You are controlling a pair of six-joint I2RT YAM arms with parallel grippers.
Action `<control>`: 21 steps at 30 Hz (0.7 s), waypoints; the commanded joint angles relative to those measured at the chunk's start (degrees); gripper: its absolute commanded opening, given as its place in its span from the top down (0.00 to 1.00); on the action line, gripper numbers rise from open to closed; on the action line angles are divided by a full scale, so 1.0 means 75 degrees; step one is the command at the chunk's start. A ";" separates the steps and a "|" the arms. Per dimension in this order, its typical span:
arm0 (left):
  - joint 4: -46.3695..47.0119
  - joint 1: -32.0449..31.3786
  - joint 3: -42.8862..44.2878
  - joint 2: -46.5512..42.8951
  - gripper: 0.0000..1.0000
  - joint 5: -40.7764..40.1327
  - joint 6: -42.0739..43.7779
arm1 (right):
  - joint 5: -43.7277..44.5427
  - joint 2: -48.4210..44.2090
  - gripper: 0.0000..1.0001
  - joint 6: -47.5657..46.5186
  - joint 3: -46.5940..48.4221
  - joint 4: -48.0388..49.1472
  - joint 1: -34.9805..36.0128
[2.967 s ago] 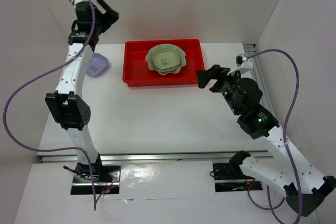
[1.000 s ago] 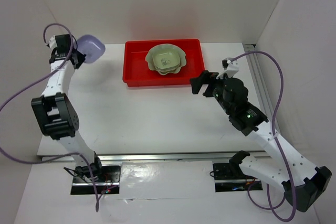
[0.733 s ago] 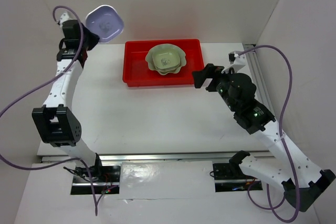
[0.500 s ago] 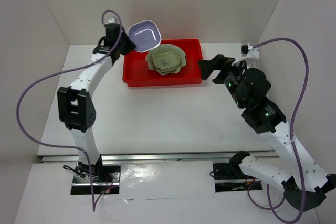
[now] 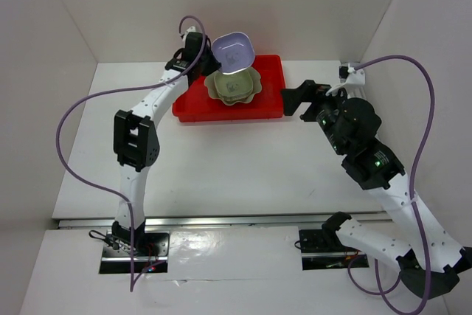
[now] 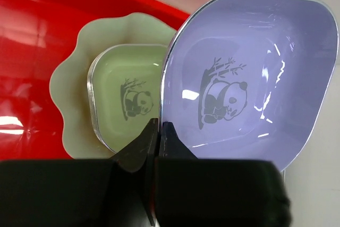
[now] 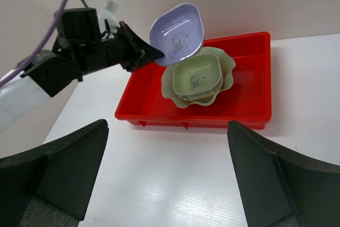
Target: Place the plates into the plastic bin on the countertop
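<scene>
A lavender plate [image 5: 235, 52] [image 6: 249, 78] [image 7: 178, 34] with a panda print hangs tilted in the air over the red plastic bin [image 5: 194, 102] [image 7: 249, 104] [image 6: 32, 35]. My left gripper [image 5: 208, 55] [image 6: 157, 131] [image 7: 154, 54] is shut on its rim. Inside the bin a pale green scalloped plate [image 5: 218, 88] [image 6: 69, 89] [image 7: 227, 75] carries a stack of small plates, a green one [image 5: 237, 86] [image 6: 125, 91] [image 7: 197, 77] on top. My right gripper [image 5: 293, 99] [image 7: 170, 174] stands open over the white countertop [image 5: 221, 160], just right of the bin.
White walls [image 5: 66, 27] close in the countertop on the left, back and right. A purple cable [image 5: 81, 108] loops beside the left arm, another [image 5: 420, 145] arcs over the right arm. A metal rail [image 5: 221, 220] runs along the near edge.
My left gripper has carried the lavender plate from the far left corner up and rightward to above the bin's stack. The right gripper has shifted slightly and stays open.
</scene>
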 commanded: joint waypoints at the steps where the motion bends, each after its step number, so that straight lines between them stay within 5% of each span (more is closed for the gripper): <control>1: 0.0184 -0.0071 0.0159 0.0417 1.00 -0.0117 -0.0334 | 0.0114 -0.0259 0.00 -0.0186 0.0001 -0.0062 -0.0018; 6: 0.0184 -0.0141 0.0370 0.0816 1.00 0.0035 -0.0417 | 0.0196 -0.0400 0.00 -0.0186 -0.0281 0.0009 -0.0018; 9: 0.0184 -0.0212 0.0452 0.0887 0.91 -0.0152 -0.0417 | 0.0196 -0.0400 0.00 -0.0256 -0.0351 0.0009 -0.0018; 18: 0.0102 -0.0293 0.0195 0.0384 0.31 -0.0479 -0.0417 | 0.0196 -0.0400 0.00 -0.0338 -0.0352 0.0009 -0.0018; 21: 0.0102 -0.0294 -0.0005 -0.0354 0.27 -0.0842 -0.0417 | 0.0114 -0.0329 0.00 -0.0338 -0.0352 0.0078 -0.0018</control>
